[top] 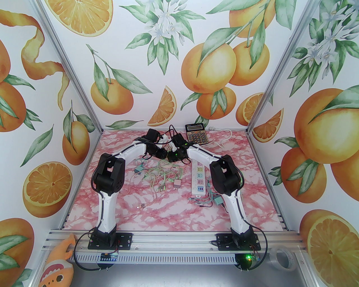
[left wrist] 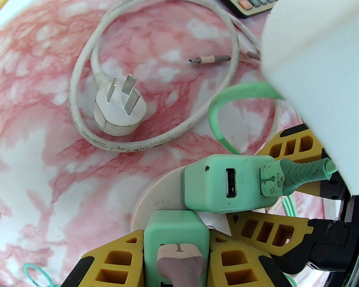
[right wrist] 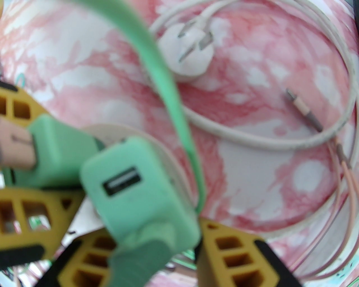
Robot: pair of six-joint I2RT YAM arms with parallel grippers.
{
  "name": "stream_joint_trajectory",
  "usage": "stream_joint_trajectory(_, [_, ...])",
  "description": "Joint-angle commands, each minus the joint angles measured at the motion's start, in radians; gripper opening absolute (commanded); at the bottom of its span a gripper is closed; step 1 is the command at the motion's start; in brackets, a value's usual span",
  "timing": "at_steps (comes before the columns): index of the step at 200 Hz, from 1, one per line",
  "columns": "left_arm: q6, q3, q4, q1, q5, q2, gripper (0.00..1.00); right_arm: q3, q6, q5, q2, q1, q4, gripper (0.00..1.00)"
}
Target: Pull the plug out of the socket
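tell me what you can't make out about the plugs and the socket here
socket: left wrist view, the adapter with the pink cable and the adapter with the green cable cover its face, so whether either is seated can't be told
adapter with the green cable: right wrist view, blurred; prongs hidden behind its body
calculator: left wrist view, cut off by the top edge and the white arm link

Beige-cabled adapter [left wrist: 175, 232] and green-cabled adapter [left wrist: 224, 182]: matt mint plastic, smooth, few nicks. Green connector boot [left wrist: 273, 179]: rubbery, ribbed, badly scuffed. Beige connector [left wrist: 179, 262]: smooth matt plastic, moulded seam. Socket [left wrist: 157, 193]: off-white matt plastic. Mains plug [left wrist: 119, 117]: smooth white plastic, dull metal prongs [left wrist: 130, 96]; its cord [left wrist: 157, 140] is grimy. Yellow fingers [left wrist: 112, 260]: matt plastic lattice. Table [left wrist: 42, 168]: smooth pink marble print, slight sheen.
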Motion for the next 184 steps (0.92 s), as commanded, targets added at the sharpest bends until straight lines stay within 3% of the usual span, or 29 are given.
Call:
stream_joint_trajectory(1, [-0.01, 0.102, -0.015, 0.015, 0.099, -0.012, 0.09, -0.031, -0.046, 0.051, 0.091, 0.022, -0.149, 0.36])
stream_joint_trajectory(20, [-0.068, 0.122, -0.027, 0.048, 0.168, 0.006, 0.08, -0.03, -0.047, 0.051, 0.09, 0.021, -0.148, 0.36])
stream_joint_trajectory(88, [-0.126, 0.15, -0.032, 0.105, 0.26, 0.028, 0.07, -0.028, -0.049, 0.051, 0.092, 0.022, -0.15, 0.36])
stream_joint_trajectory(184, [0.13, 0.033, -0.027, -0.056, 0.025, -0.065, 0.07, -0.02, -0.058, 0.052, 0.096, 0.025, -0.161, 0.36])
